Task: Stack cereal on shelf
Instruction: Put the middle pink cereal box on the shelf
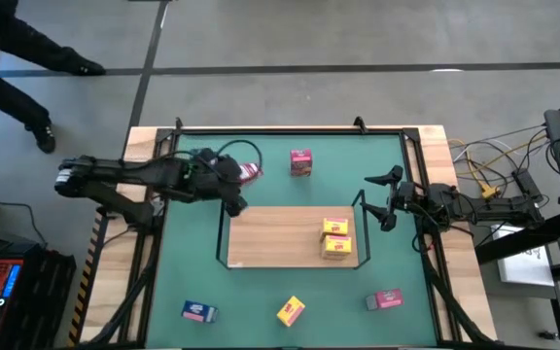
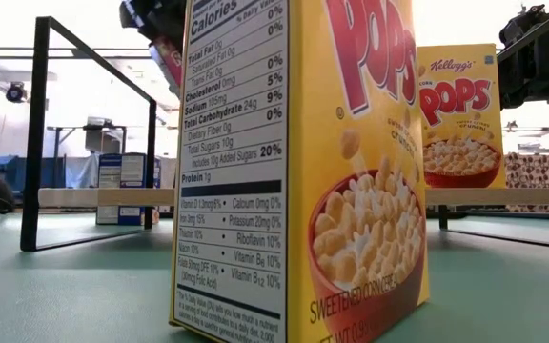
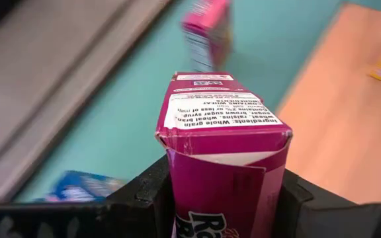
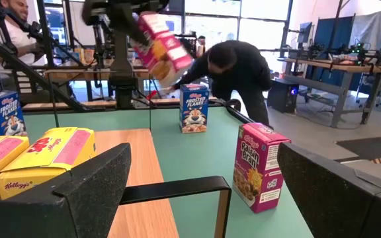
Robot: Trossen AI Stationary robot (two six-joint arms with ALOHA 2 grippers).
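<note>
My left gripper (image 1: pixel 240 187) is shut on a pink cereal box (image 1: pixel 250 173) and holds it in the air over the green table, by the far left corner of the shelf (image 1: pixel 270 238). The shelf is a light-wood board with black rails; two yellow boxes (image 1: pixel 336 238) lie on its right part. Another pink box (image 1: pixel 301 162) stands on the table beyond the shelf, and a blue box (image 4: pixel 194 107) stands under my left arm. My right gripper (image 1: pixel 389 199) waits open at the shelf's right end, level, touching nothing. My left gripper pinches the pink box between its two fingers, one on each broad side (image 3: pixel 278 188), near one end of the box. The fingers (image 3: pixel 147 192) slant down from the table's left. The box sticks out past them, tilted and lifted clear of table and shelf (image 4: pixel 161 43).
Near the table's front edge lie a blue box (image 1: pixel 199 311), a yellow box (image 1: pixel 291 311) and a pink box (image 1: pixel 385 299). Black rails (image 2: pixel 41 133) stand up at the shelf's edges. A person (image 4: pixel 233 66) bends over beyond the table's left side.
</note>
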